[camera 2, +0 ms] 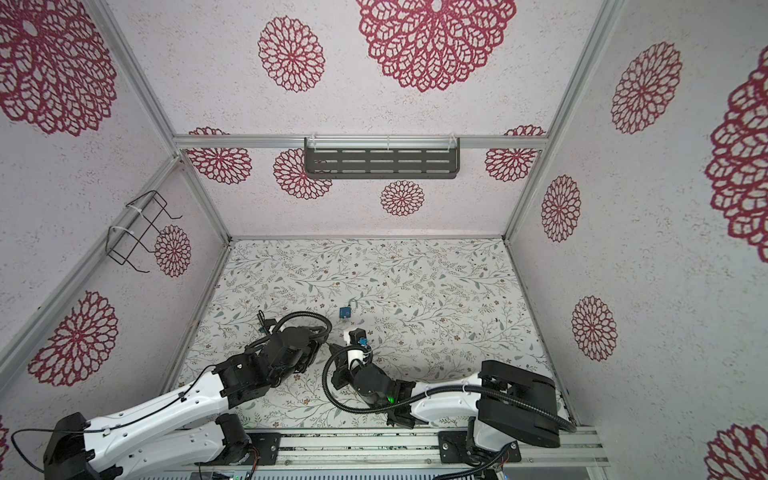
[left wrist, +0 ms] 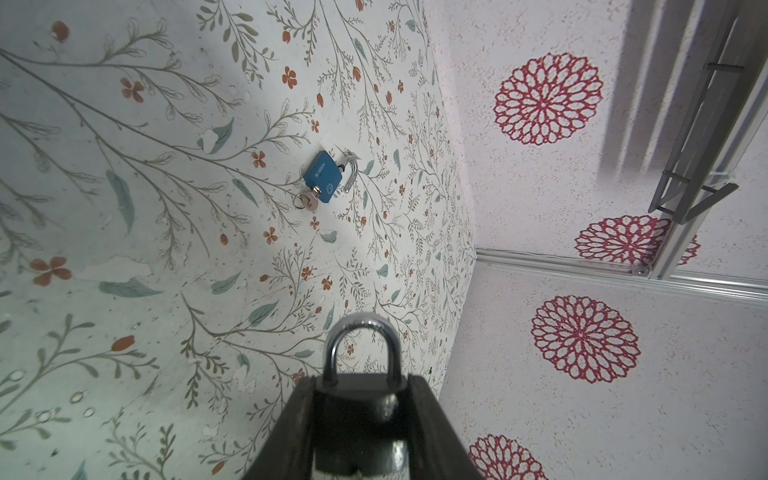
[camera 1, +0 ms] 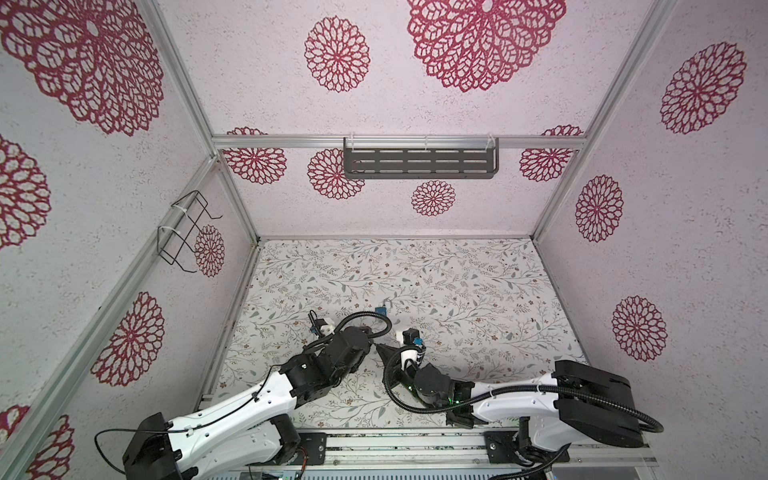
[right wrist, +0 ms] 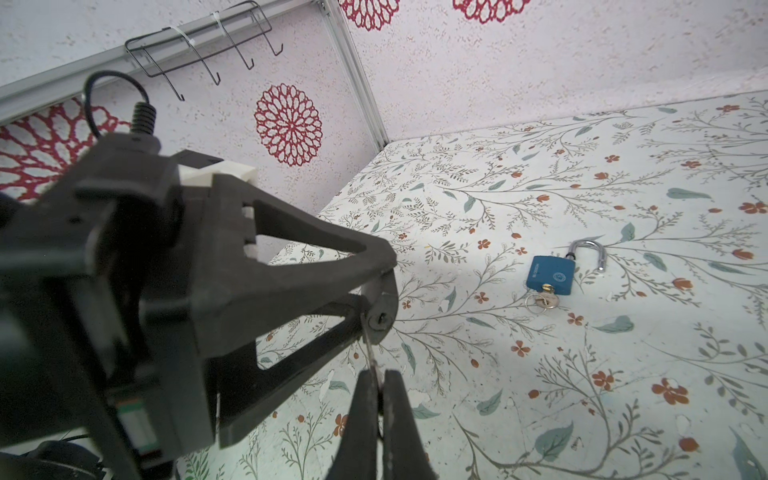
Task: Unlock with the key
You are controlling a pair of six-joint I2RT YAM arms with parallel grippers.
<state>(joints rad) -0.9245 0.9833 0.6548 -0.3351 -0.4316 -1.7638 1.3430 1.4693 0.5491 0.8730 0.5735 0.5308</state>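
where the two arms meet low over the front of the table (right wrist: 540, 395), the left gripper (left wrist: 361, 386) is clamped on a black padlock (left wrist: 353, 409). its fingers press the body from both sides, and the silver shackle (left wrist: 359, 345) stands closed above them. the right gripper (right wrist: 380, 380) is pinched tight on a key (right wrist: 368, 345), with only the thin blade showing beyond the fingertips. the blade points at the bottom face of the black padlock and comes right up to it, just beside the keyhole (right wrist: 380, 320). whether the tip touches cannot be told, but the slot shows uncovered in the right wrist view. in both top views the two grippers come tip to tip near the middle of the table's width. farther out on the table lies a blue padlock (right wrist: 550, 276), flat on its side and well apart from both grippers. its shackle (right wrist: 588, 253) is swung open, one leg free of the body. another key (right wrist: 548, 300) sits in its bottom end, with a ring (right wrist: 534, 302) resting on the table. beyond, a dark slotted shelf (camera 1: 419, 160) hangs on the back wall, and a wire rack (camera 1: 185, 232) is fixed to the left wall.
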